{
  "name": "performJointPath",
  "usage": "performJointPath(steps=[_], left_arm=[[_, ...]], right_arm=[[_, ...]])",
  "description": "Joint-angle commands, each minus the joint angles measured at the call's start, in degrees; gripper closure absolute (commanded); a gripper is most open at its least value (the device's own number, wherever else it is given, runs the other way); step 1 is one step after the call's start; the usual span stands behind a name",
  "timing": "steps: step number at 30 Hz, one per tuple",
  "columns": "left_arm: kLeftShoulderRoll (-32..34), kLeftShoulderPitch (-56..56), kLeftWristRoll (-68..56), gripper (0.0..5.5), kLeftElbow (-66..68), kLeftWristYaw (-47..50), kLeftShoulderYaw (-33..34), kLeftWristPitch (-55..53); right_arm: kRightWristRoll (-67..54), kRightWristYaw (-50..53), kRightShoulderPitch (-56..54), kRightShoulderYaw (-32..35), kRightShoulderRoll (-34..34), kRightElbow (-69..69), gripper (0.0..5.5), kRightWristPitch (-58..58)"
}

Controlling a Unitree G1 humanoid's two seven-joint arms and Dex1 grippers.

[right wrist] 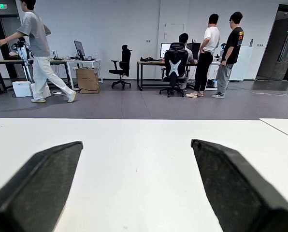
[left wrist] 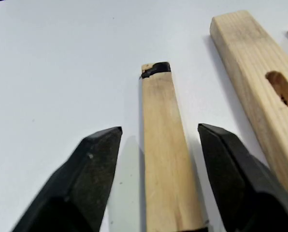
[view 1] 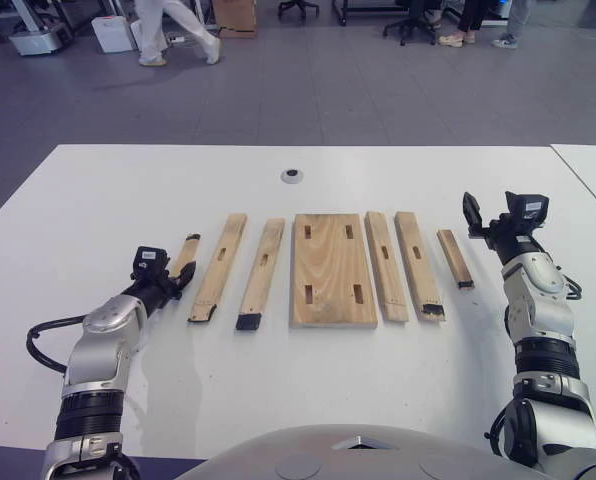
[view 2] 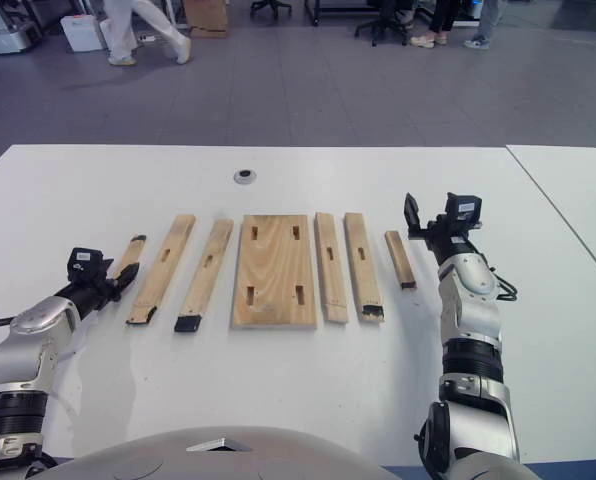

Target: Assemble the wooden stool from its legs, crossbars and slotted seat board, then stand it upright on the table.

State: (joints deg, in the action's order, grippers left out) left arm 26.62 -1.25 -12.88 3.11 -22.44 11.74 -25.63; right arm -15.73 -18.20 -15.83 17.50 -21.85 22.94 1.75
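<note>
Across the head views, I see the seat board point(view 1: 333, 268) lying flat at the middle of the table point(view 1: 128, 200), slots facing up. On its left lie the inner left leg point(view 1: 262, 272), the outer left leg point(view 1: 220, 265) and the short left crossbar point(view 1: 185, 255). On its right the inner right leg point(view 1: 385, 265) sits just beside the board's edge, followed by the outer right leg point(view 1: 418, 264) and, a little apart, the right crossbar point(view 1: 455, 258). Broad bare surface runs before and beyond the row, and a small round fitting point(view 1: 292, 175) sits toward the far edge. At right, a seam separates this table from a neighbouring table point(view 1: 593, 170). The left gripper point(view 1: 183, 277) is at the left crossbar's near end. The right gripper point(view 1: 478, 218) is just right of the right crossbar, probably lifted off the surface, though I can't be sure.

From the left wrist, the fingers point(left wrist: 93, 169) straddle the left crossbar, spread with a slim gap on each side, clamping nothing. The outer left leg lies just beside.

From the right wrist, the fingers point(right wrist: 37, 188) stand wide apart over bare tabletop, with the far edge running across ahead.
</note>
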Motion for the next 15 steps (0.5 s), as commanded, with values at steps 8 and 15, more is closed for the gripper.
performJointPath(steps=[8,15], left_arm=[[1.34,3.56,-2.19,4.22,-0.12,-2.12,2.88,4.89],[-10.87,16.98,-4.89,4.22,-9.24,-6.26,-10.46,12.48]], right_arm=[[-7.06,-6.27,-4.09,-3.18,2.42,-5.63,1.28,-10.02],[-30.86,-6.0,-15.0,-7.84,15.86,-20.42,1.28,-35.51]])
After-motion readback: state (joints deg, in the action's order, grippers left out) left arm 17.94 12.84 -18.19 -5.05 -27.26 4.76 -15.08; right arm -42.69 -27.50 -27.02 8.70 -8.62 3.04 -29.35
